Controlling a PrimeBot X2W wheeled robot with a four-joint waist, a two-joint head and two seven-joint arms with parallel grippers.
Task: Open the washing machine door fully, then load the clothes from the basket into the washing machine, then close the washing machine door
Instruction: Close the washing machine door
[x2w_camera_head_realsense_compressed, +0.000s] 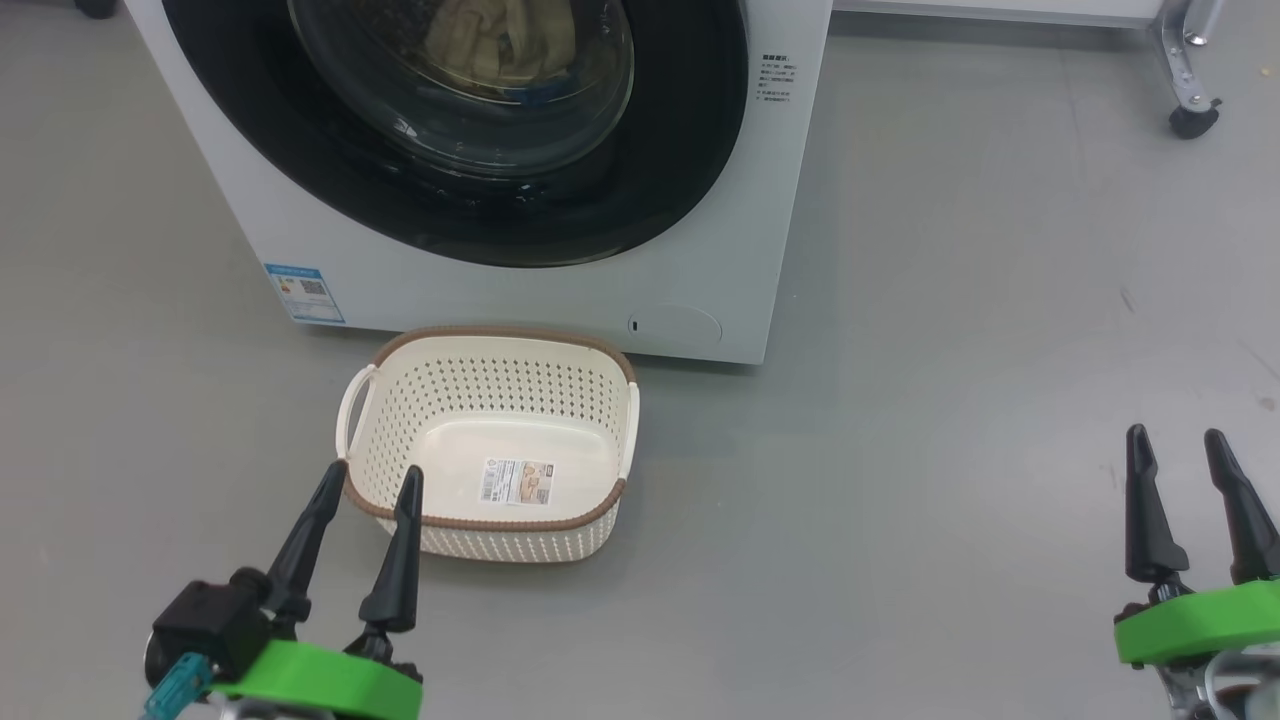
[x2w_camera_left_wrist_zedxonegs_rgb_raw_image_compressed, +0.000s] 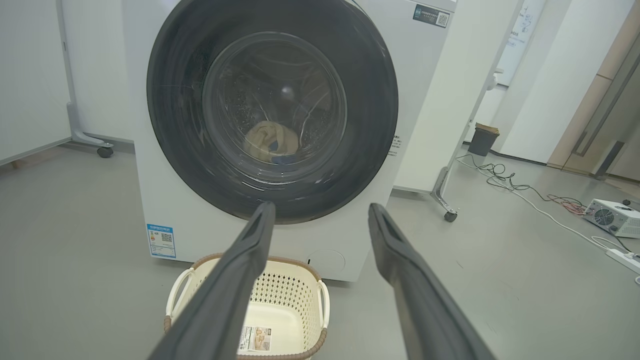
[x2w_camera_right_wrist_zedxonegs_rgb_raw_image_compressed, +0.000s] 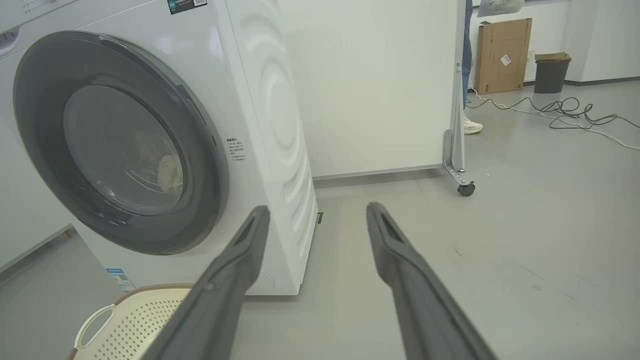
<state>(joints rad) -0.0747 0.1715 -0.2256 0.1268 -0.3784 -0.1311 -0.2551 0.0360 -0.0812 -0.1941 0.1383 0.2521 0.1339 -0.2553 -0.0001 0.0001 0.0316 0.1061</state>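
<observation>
The washing machine (x2w_camera_head_realsense_compressed: 500, 290) fills the upper left of the head view, its white front facing the camera, and the washing machine door (x2w_camera_head_realsense_compressed: 690, 150) sits shut against that front, the glossy black rim ringing the bulging glass. Through the glass, at the top centre of the frame, the clothes (x2w_camera_head_realsense_compressed: 500, 40) lie in a cream-yellow heap inside the drum with a bit of blue trim at their lower edge. A blue energy sticker (x2w_camera_head_realsense_compressed: 304, 292) is on the lower left of the machine's front and a round service flap (x2w_camera_head_realsense_compressed: 675, 327) on the lower right. Just below the machine, left of centre, the basket (x2w_camera_head_realsense_compressed: 500, 345) stands upright on the grey floor (x2w_camera_head_realsense_compressed: 950, 400), close to the machine's foot, its bottom and the label sticker (x2w_camera_head_realsense_compressed: 520, 482) there in plain view. The left hand (x2w_camera_head_realsense_compressed: 374, 468) rises from the lower left of the frame, open, its two dark fingers spread, their tips overlapping the basket's near left rim; whether they touch it I cannot tell. The right hand (x2w_camera_head_realsense_compressed: 1174, 433) is at the lower right, well apart from the basket, open too, its fingers parted over bare floor. In the right wrist view a cardboard box (x2w_camera_right_wrist_zedxonegs_rgb_raw_image_compressed: 502, 55) and a dark bin (x2w_camera_right_wrist_zedxonegs_rgb_raw_image_compressed: 550, 74) stand at the upper right, with loose cables (x2w_camera_right_wrist_zedxonegs_rgb_raw_image_compressed: 565, 107) trailing across the floor.
</observation>
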